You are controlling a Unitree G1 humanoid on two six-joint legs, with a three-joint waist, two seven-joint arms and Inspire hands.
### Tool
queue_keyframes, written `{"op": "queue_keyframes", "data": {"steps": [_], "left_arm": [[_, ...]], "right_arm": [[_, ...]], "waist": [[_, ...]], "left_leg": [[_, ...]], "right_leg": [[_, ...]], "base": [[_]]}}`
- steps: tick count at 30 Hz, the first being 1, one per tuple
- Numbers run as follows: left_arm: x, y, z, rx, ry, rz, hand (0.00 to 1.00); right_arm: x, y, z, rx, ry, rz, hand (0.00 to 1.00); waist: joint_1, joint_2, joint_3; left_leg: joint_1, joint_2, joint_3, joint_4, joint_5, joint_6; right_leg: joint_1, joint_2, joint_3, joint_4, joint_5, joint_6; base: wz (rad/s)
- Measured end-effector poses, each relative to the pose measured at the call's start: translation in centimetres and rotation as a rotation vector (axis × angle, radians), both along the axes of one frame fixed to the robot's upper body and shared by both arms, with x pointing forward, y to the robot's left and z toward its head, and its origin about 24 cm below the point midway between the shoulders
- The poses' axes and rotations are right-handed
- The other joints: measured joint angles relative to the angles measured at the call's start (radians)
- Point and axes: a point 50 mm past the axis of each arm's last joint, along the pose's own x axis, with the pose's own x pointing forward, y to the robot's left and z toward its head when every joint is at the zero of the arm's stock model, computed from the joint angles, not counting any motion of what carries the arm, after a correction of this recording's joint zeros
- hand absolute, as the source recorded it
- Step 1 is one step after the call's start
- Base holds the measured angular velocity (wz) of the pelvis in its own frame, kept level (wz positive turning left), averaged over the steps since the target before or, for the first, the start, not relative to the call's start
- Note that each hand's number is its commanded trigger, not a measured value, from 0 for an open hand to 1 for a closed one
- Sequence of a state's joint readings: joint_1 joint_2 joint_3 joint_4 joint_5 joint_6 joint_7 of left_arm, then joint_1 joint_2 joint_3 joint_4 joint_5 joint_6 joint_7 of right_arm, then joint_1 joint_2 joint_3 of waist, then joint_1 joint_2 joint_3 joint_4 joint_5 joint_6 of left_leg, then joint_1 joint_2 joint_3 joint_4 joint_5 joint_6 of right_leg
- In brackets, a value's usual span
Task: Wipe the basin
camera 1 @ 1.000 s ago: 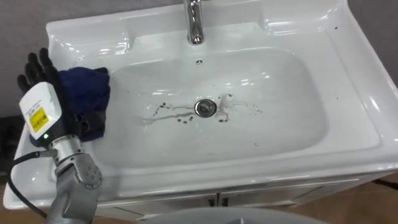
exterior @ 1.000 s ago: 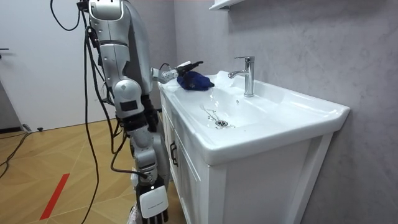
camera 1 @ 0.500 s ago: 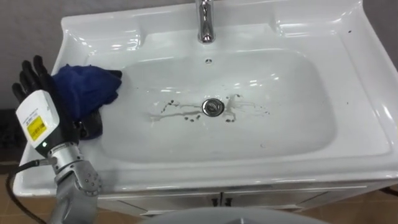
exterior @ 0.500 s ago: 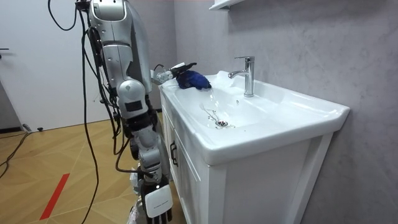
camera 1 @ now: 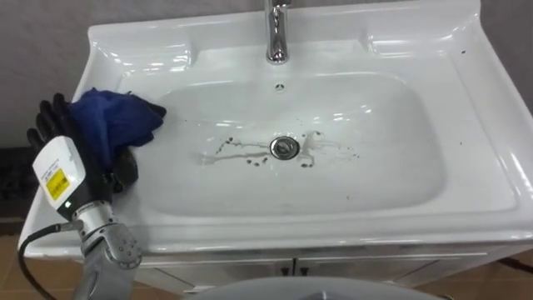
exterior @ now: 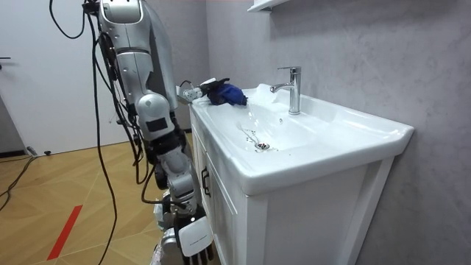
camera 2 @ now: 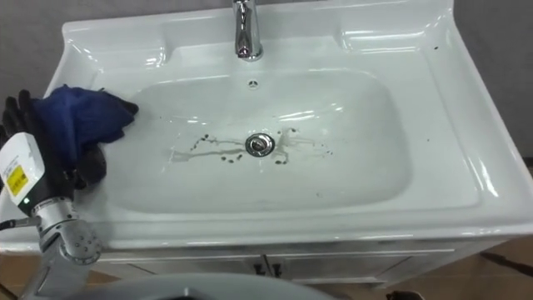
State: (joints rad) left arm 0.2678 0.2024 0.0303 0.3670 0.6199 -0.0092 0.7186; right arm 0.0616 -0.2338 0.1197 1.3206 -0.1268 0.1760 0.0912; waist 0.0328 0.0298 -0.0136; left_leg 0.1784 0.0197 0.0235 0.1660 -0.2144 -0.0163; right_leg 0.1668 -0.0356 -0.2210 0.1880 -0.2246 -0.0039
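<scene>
The white basin (camera 1: 466, 100) has dark specks and a wet streak of dirt (camera 1: 237, 153) around its drain (camera 1: 284, 147). A dark blue cloth (camera 1: 115, 122) hangs bunched over the basin's left rim, one corner reaching toward the bowl. My left hand (camera 1: 60, 163) is open against it, with fingers behind the cloth and thumb beneath it. In the room view the cloth (exterior: 227, 93) sits at the far corner of the rim. My right hand (exterior: 193, 237) hangs low beside the cabinet.
A chrome faucet (camera 1: 277, 33) stands at the back centre of the basin. The basin rests on a white cabinet (exterior: 228, 213) against a grey wall. I stand in front of the cabinet on a wooden floor (exterior: 73, 191).
The eye view has shifted a little. My left hand and the cloth have drawn slightly toward the basin's front edge, and the right hand has swung a bit toward the cabinet.
</scene>
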Motion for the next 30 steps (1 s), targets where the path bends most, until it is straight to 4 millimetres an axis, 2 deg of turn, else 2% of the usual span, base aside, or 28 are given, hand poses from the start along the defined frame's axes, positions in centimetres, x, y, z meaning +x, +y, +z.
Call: {"op": "queue_keyframes", "data": {"steps": [4, 10, 11, 12, 13, 14, 20, 24, 30], "left_arm": [[0.1, 0.1, -0.3, -0.004, 0.016, 0.0, 0.0], [0.5, 0.1, -0.5, -0.012, 0.032, -0.008, 0.0], [0.5, 0.1, -0.5, -0.012, 0.032, -0.008, 0.02], [0.5, 0.1, -0.5, -0.013, 0.033, -0.009, 0.36], [0.5, 0.1, -0.5, -0.013, 0.033, -0.009, 0.89], [0.5, 0.1, -0.5, -0.013, 0.033, -0.009, 1.0], [0.6, 0.2, -0.4, -0.009, 0.034, -0.011, 1.0], [0.9, 1.3, 0.1, 0.059, 0.042, -0.017, 1.0], [1.3, 2.0, -0.1, 0.106, 0.048, -0.006, 1.0]], "right_arm": [[-0.9, -0.1, 0.0, 0.005, 0.03, -0.024, 0.0], [-1.0, -0.1, 0.0, 0.008, 0.04, -0.027, 0.0], [-1.1, -0.1, 0.0, 0.008, 0.041, -0.028, 0.0], [-1.1, -0.1, 0.0, 0.008, 0.042, -0.028, 0.0], [-1.1, -0.1, 0.0, 0.008, 0.043, -0.028, 0.0], [-1.1, -0.1, 0.0, 0.008, 0.043, -0.028, 0.0], [-0.9, -0.1, 0.0, 0.011, 0.042, -0.009, 0.0], [-0.9, -0.2, 0.1, 0.015, 0.041, -0.004, 0.0], [-0.9, -0.3, 0.1, 0.01, 0.041, -0.003, 0.0]], "waist": [[-0.001, 0.0, -0.0001], [-0.001, 0.0, -0.0002], [-0.001, 0.0, -0.0002], [0.0, 0.0, -0.0002], [0.0, 0.0, -0.0002], [0.0, 0.0, -0.0002], [-0.001, 0.0, -0.0002], [-0.003, 0.001, -0.0008], [-0.011, 0.009, -0.0041]], "left_leg": [[0.008, 0.002, 0.002, 0.0, 0.001, -0.002], [0.008, 0.003, 0.002, 0.0, 0.006, -0.006], [0.008, 0.003, 0.002, 0.0, 0.006, -0.006], [0.008, 0.003, 0.002, 0.0, 0.006, -0.006], [0.008, 0.003, 0.002, 0.0, 0.006, -0.006], [0.008, 0.003, 0.002, 0.0, 0.006, -0.006], [0.007, 0.003, 0.004, 0.0, 0.006, -0.006], [0.009, 0.003, 0.004, 0.0, 0.006, -0.006], [0.009, 0.003, 0.004, 0.0, 0.006, -0.006]], "right_leg": [[0.008, 0.002, 0.0, 0.002, -0.003, -0.003], [0.008, 0.003, 0.001, 0.004, -0.002, -0.005], [0.008, 0.003, 0.001, 0.004, -0.002, -0.005], [0.008, 0.003, 0.001, 0.005, -0.002, -0.005], [0.008, 0.003, 0.001, 0.005, -0.002, -0.005], [0.008, 0.003, 0.001, 0.005, -0.002, -0.005], [0.005, 0.003, 0.003, 0.006, -0.002, -0.005], [0.008, 0.004, 0.006, 0.003, -0.002, -0.006], [0.008, 0.005, 0.015, 0.002, -0.002, -0.006]], "base": [[0.0], [0.0], [0.0], [0.0], [0.0], [0.0], [0.0], [0.0], [-0.01]]}}
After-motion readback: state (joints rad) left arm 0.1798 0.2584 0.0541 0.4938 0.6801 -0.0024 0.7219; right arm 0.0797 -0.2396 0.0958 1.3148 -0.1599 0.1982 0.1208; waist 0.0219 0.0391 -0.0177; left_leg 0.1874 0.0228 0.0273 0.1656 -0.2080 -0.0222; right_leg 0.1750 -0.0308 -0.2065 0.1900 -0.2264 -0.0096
